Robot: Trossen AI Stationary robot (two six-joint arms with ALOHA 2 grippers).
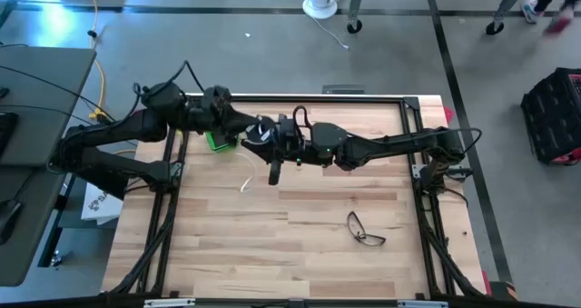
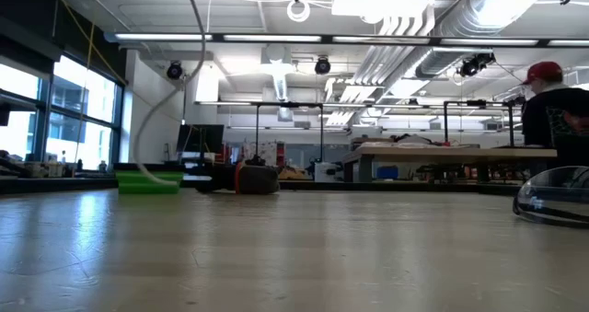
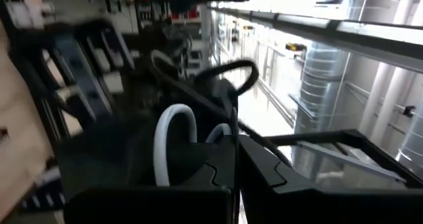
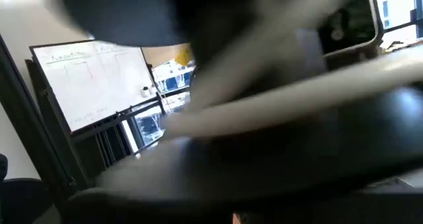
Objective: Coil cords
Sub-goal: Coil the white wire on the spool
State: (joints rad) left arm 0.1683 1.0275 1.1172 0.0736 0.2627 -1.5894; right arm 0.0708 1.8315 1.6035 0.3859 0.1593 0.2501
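my left gripper (image 1: 243, 129) and right gripper (image 1: 265, 134) meet above the far middle of the tabletop (image 1: 300, 244), fingers of both clenched on the white cord (image 3: 173, 139) between them — i should wind slowly and keep it tight, so no loop slips off.

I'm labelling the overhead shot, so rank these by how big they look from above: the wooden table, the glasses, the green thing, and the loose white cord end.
1. Wooden table
2. Glasses
3. Green thing, partly hidden under the arms, so unsure
4. Loose white cord end
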